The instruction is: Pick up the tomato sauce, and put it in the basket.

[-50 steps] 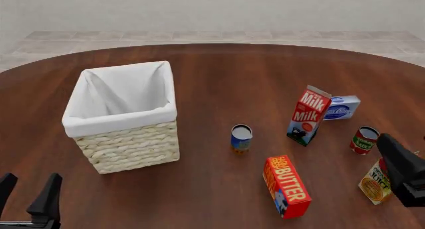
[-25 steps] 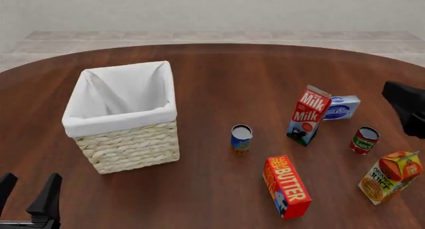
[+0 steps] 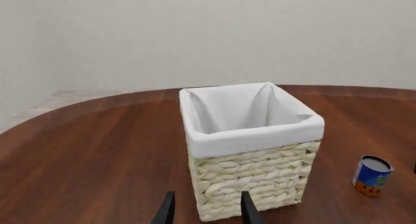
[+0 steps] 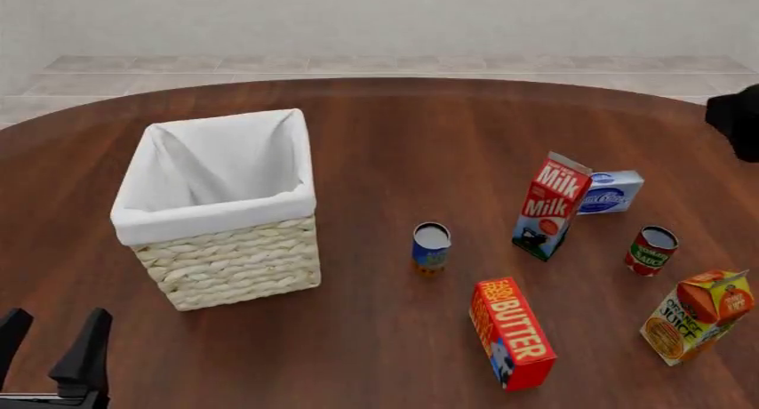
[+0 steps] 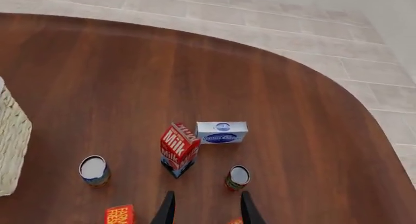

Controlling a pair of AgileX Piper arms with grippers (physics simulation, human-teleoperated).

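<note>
my right gripper (image 5: 202,209) hangs high above the table (image 4: 392,124), fingers parted and empty, looking down on the tomato sauce (image 4: 650,250), which stands upright between the milk carton (image 4: 548,206) and the juice carton (image 4: 698,316). my left gripper (image 4: 50,356) sits low at the near left edge, fingers apart, just in front of the basket (image 4: 226,262).

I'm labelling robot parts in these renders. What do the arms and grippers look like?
Both are plain matte black, with no visible markings or cables. The left gripper has two flat, blade-like fingers that taper toward the tips. The right gripper shows a matching pair. The right arm appears only as a dark blocky shape.
</note>
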